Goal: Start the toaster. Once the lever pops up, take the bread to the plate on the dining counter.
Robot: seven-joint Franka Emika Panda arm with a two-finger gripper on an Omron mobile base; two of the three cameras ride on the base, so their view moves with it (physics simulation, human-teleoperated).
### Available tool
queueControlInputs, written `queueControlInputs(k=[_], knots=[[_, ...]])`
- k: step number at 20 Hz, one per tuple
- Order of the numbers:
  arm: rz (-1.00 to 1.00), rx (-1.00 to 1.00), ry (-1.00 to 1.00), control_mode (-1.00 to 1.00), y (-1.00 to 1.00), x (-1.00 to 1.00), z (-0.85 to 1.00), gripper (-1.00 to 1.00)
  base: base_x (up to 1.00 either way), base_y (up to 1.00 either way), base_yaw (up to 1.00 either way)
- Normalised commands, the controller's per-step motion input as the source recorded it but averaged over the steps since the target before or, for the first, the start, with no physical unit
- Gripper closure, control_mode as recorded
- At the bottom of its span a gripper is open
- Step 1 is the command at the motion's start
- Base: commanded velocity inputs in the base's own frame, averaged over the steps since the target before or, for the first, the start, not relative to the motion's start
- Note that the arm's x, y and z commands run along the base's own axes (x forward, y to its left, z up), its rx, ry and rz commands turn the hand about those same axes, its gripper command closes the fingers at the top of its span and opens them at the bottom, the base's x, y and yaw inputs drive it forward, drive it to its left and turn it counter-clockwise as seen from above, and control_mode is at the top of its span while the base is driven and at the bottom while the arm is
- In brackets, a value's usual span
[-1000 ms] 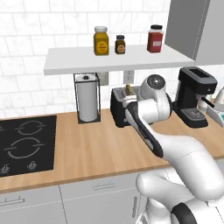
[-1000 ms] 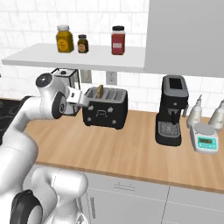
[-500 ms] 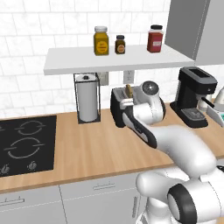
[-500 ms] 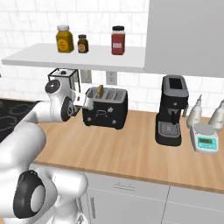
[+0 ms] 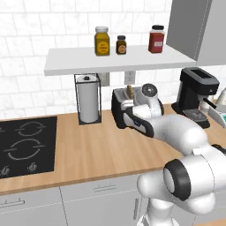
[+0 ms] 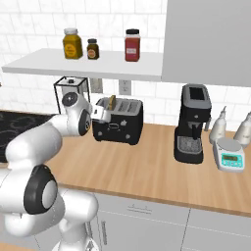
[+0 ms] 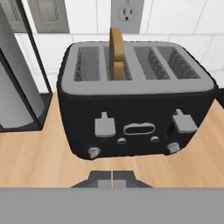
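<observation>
The wooden desk (image 5: 92, 154) ran wall to wall under a white tiled backsplash, its grain pale and matte, with a black hob (image 5: 24, 148) set flat into its left end. Against the wall stood the toaster (image 7: 135, 113), a boxy black body with rounded corners and a grey top cut by long slots with wire guides inside. The bread (image 7: 116, 54) stood upright in one of the left-hand slots, a thin tan slice rising well clear of the top. On the front face were two grey lever tabs, the left lever (image 7: 104, 127) and the right lever (image 7: 184, 124), both sitting high, with small round knobs below them. A paper towel roll (image 5: 88, 99) in a wire frame stood just left of the toaster, and a tall black coffee machine (image 6: 191, 125) stood well to its right.

The gripper (image 7: 112, 178) hung in front of the toaster, a little above the levers, jaws pressed together and holding nothing.

The likely trouble was the lever: the tabs looked small and smooth, so a closed tip coming down off-centre could slide off, or land on the right lever, which would not serve the slot with the bread. Pushing at an angle could also shove the toaster back towards the wall instead of latching it.
</observation>
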Motion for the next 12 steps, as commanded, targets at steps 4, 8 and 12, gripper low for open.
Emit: queueControlInputs(k=[4, 8, 12], knots=[[0.0, 0.0, 0.0, -1.0, -0.03, 0.39, -0.29, 1.0, 0.0, 0.0, 0.0], [0.0, 0.0, 0.0, -1.0, 0.0, 0.26, -0.24, 1.0, 0.0, 0.0, 0.0], [0.0, 0.0, 0.0, -1.0, 0.0, 0.28, -0.14, 1.0, 0.0, 0.0, 0.0]])
